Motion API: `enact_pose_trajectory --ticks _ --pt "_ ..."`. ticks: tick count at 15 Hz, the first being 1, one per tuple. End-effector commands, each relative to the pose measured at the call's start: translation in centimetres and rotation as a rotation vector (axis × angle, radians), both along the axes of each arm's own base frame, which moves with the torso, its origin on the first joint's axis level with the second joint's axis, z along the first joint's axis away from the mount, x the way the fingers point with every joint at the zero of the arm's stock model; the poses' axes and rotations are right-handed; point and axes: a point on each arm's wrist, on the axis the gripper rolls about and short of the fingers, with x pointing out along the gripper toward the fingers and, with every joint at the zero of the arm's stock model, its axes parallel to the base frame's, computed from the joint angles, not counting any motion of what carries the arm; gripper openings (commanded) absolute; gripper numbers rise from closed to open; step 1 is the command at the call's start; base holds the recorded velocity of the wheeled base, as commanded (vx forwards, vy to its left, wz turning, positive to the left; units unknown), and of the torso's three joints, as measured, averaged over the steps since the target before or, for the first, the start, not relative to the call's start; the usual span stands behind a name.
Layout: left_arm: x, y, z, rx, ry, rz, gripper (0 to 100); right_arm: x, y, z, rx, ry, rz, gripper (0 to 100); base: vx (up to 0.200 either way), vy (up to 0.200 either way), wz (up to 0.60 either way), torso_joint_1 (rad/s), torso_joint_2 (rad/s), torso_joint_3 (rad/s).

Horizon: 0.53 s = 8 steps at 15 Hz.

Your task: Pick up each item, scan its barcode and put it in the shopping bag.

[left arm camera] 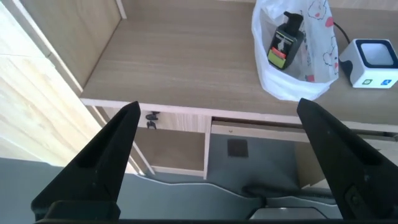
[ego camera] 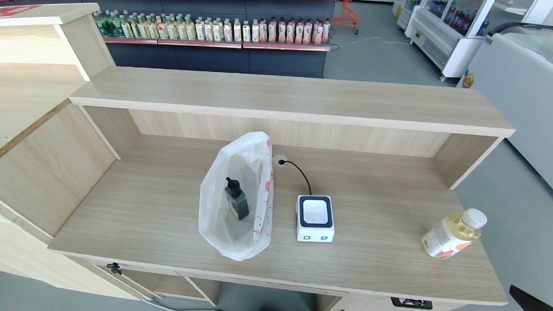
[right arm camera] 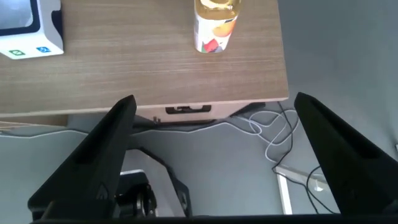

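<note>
In the head view, a pale wooden desk (ego camera: pixel 164 207) with a raised back ledge carries a white, see-through shopping bag (ego camera: pixel 210 204), standing open near the middle. A dark bottle (ego camera: pixel 236 202) with a black pump top stands upright inside it. Just beside the bag, on the robot's right, sits a small white scanner (ego camera: pixel 315 218) with its dark-framed window facing up. A black cable (ego camera: pixel 299 171) curves from its back to a hole in the desk behind the bag. Well apart from these, near the desk's right end and close to the front edge, stands a yellow bottle (ego camera: pixel 453 234) with a white cap and a printed label. Beyond the desk, a shelf (ego camera: pixel 207 29) holds a long row of drinks. In the left wrist view, the left gripper (left arm camera: pixel 217 104) hangs above and in front of the desk's front edge, its jaws spread wide and empty. Past them the shopping bag (left arm camera: pixel 273 84) shows on the desk (left arm camera: pixel 180 62) with the dark bottle (left arm camera: pixel 286 43) inside and the scanner (left arm camera: pixel 367 62) beside it. In the right wrist view, the right gripper (right arm camera: pixel 214 98) also sits off the desk's front edge, jaws released and grasping nothing. The yellow bottle (right arm camera: pixel 214 28) stands on the desk (right arm camera: pixel 124 74) ahead of it, with the scanner (right arm camera: pixel 31 31) off to one side and loose wires (right arm camera: pixel 273 130) lying on the grey floor (right arm camera: pixel 336 62).
</note>
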Motion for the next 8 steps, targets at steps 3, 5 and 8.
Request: enact_pose_trajectory --ticks 3,5,8 --pt "0.00 0.00 0.00 0.008 -0.001 -0.001 100 -0.01 0.00 0.08 0.006 -0.004 -0.001 100 0.000 -0.200 0.00 -0.002 0.00 0.002" --pt "0.00 0.00 0.00 0.009 -0.001 -0.001 100 0.01 0.02 0.06 0.032 -0.006 -0.002 100 0.000 -0.200 0.00 -0.010 0.00 0.012" --pt "0.00 0.00 0.00 0.009 -0.001 -0.001 100 0.04 0.10 0.19 0.052 -0.014 0.030 100 0.000 -0.200 0.00 0.012 0.00 0.002"
